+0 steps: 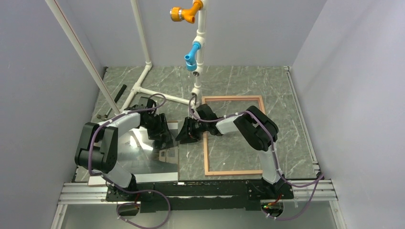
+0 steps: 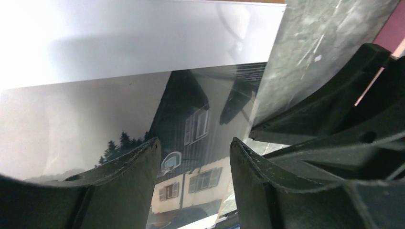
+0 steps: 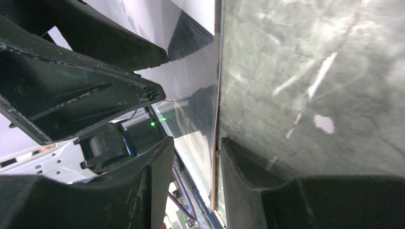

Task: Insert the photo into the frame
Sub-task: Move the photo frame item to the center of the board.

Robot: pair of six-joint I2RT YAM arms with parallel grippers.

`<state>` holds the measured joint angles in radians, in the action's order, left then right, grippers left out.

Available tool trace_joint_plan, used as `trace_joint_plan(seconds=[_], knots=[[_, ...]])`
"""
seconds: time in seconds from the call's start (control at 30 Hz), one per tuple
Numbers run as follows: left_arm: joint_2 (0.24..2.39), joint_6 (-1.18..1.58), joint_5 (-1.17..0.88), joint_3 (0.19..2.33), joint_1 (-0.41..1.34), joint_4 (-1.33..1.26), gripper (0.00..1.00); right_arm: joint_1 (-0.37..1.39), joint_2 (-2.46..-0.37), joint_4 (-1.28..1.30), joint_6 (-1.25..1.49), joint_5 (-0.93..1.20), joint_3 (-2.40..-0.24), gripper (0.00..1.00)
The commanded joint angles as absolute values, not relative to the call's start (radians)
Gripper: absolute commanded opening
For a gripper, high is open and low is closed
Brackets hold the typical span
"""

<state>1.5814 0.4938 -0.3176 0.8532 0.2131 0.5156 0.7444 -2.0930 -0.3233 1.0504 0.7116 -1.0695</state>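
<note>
Photo [image 1: 143, 160]: glossy house print, flat on green marbled surface [image 1: 286, 119], just left of frame [image 1: 234, 172]. Glare washes out much of it, and left arm [image 1: 119, 124] hides its far part. Frame: thin tan wood rectangle, lying flat. Left tool [image 2: 193, 143]: fingers apart above photo. Right tool [image 3: 196, 143]: fingers apart, straddling photo's right edge.

Photo [image 2: 191, 119]: glossy paper print with mirror-like glare. Frame [image 1: 234, 172]: tan wood, matt. Tabletop [image 1: 296, 119]: smooth grey-green marble-pattern surface (white veins). Jaws over the photo: matt black plastic, rough moulded edges.

white pipe stand [image 1: 138, 88] | orange fitting [image 1: 184, 12] | blue fitting [image 1: 192, 53] | marbled table [image 1: 282, 119]
</note>
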Motion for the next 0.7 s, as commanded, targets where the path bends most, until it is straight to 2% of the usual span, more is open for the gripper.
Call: trace_joint_plan(seconds=[0.0,0.23,0.67], knots=[[1.652,0.504,-0.298,0.797,0.230,0.426,0.61,0.690,-2.117,-0.419,1.151,0.662,-1.038,0.42],[1.644,0.503,-0.300,0.793,0.230,0.419,0.61,0.678,-2.151,-0.626,1.244,0.718,-1.005,0.38],[1.619,0.500,-0.293,0.792,0.231,0.429,0.61,0.698,-2.164,-0.584,1.246,0.701,-1.036,0.37]])
